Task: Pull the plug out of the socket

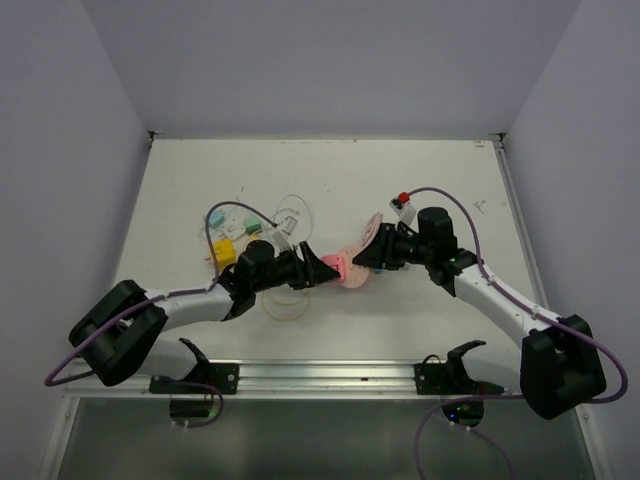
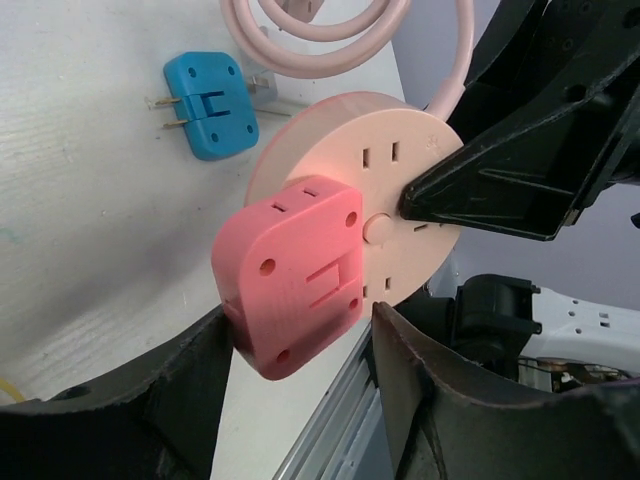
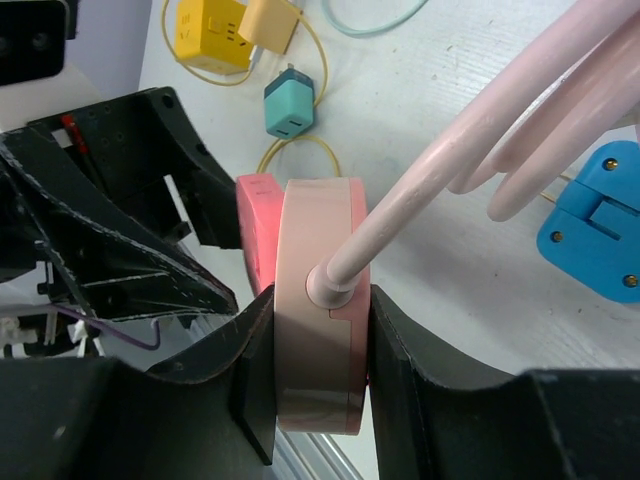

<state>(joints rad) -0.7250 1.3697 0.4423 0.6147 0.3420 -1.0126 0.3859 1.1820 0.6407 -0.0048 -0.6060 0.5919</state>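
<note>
The round pale-pink socket (image 3: 318, 300) is held on edge above the table, with my right gripper (image 3: 320, 345) shut on its rim and its pink cord (image 3: 480, 130) running off up and to the right. The coral plug (image 2: 295, 270) sits plugged into the socket's face (image 2: 400, 170). My left gripper (image 2: 298, 318) straddles the plug. Its left finger (image 2: 190, 380) touches the plug's side, and a sliver of gap shows at the right finger (image 2: 420, 370). From above, the plug (image 1: 331, 265) and socket (image 1: 353, 272) sit between both grippers at the table's middle.
A blue plug (image 2: 210, 105) lies on the table behind the socket. A yellow block (image 3: 215, 35), a tan adapter and a teal adapter (image 3: 290, 105) with thin cables lie at the left. The aluminium rail (image 1: 330, 375) runs along the near edge.
</note>
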